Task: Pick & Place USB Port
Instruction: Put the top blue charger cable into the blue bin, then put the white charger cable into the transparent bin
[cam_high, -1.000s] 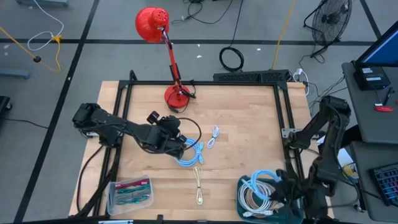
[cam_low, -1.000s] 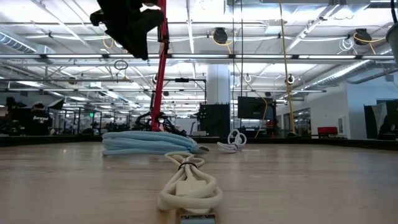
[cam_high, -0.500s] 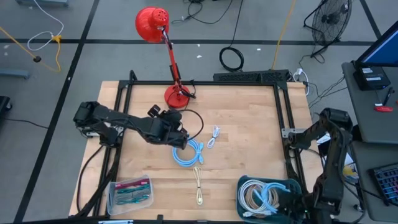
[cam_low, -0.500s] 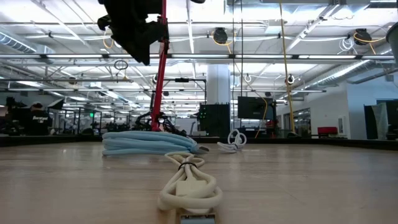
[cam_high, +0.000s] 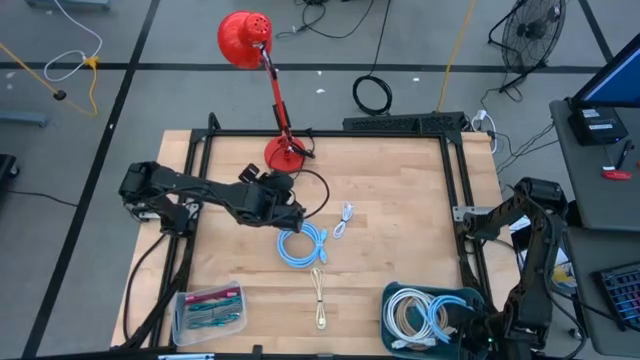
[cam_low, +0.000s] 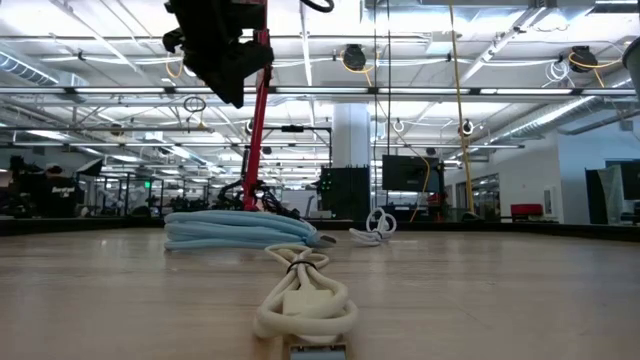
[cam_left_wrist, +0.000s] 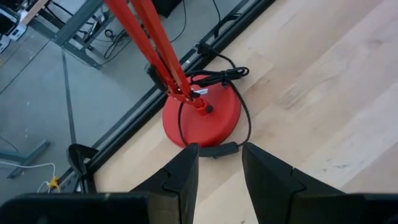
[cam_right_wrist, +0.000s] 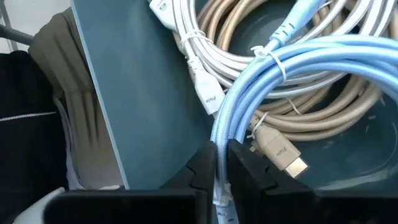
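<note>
A light-blue cable coil (cam_high: 302, 243) (cam_low: 240, 230) lies flat on the wooden table. A small white cable (cam_high: 343, 218) (cam_low: 378, 224) lies to its right, and a beige cable (cam_high: 319, 297) (cam_low: 304, 300) nearer the near edge. My left gripper (cam_high: 289, 210) (cam_left_wrist: 219, 169) hovers open and empty just beyond the blue coil's far-left side, facing the red lamp base (cam_left_wrist: 202, 118). My right gripper (cam_high: 478, 330) (cam_right_wrist: 221, 167) sits at the near-right corner of the teal bin (cam_high: 392, 300), shut on a blue cable (cam_right_wrist: 292, 56) among coiled white and tan cables. My right gripper has a thin strand of the blue cable (cam_right_wrist: 219, 149) running down into the narrow gap between its two fingers (cam_right_wrist: 202, 167). The rest of that cable loops away over the white and tan coils in the bin. The arm hides the hold in the high view.
A red desk lamp (cam_high: 278, 150) stands at the table's far middle, and its pole (cam_low: 258, 110) rises behind the blue coil. A clear plastic box of small items (cam_high: 210, 308) sits at the near left. A black frame (cam_high: 455, 190) borders the table.
My left gripper has drawn back from over the blue coil toward the far edge; the coil stays flat on the table. My right gripper has pulled back from above the bin's middle to its near-right corner, uncovering the cables inside.
</note>
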